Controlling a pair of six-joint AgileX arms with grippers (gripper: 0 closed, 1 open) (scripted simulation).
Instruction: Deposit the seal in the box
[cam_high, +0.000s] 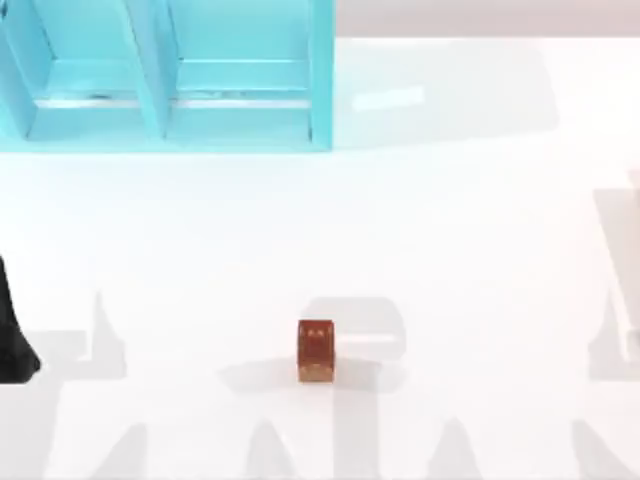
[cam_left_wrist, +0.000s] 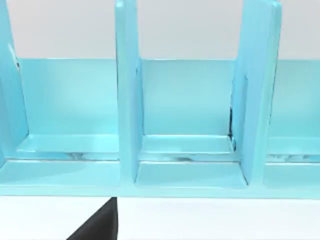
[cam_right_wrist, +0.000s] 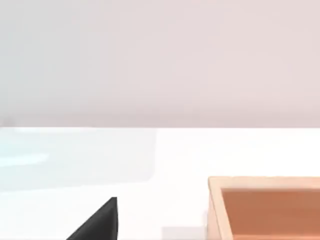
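Note:
The seal (cam_high: 315, 350) is a small reddish-brown block with a tan end, standing on the white table near the middle of the front. The box (cam_high: 165, 75) is large, glossy and turquoise, with thick walls and dividers, and sits at the back left. The left wrist view looks straight into the box's compartments (cam_left_wrist: 187, 115). My left arm (cam_high: 14, 335) is a dark shape at the table's left edge, well left of the seal and apart from it. A black part of my left gripper (cam_left_wrist: 97, 225) shows low in its wrist view, and a black part of my right gripper (cam_right_wrist: 97, 222) shows in the right wrist view.
An open tan-orange container (cam_right_wrist: 265, 210) sits on the table close in front of the right wrist camera. White table lies between the seal and the box. Grey arm shadows (cam_high: 350, 330) fall across the front of the table.

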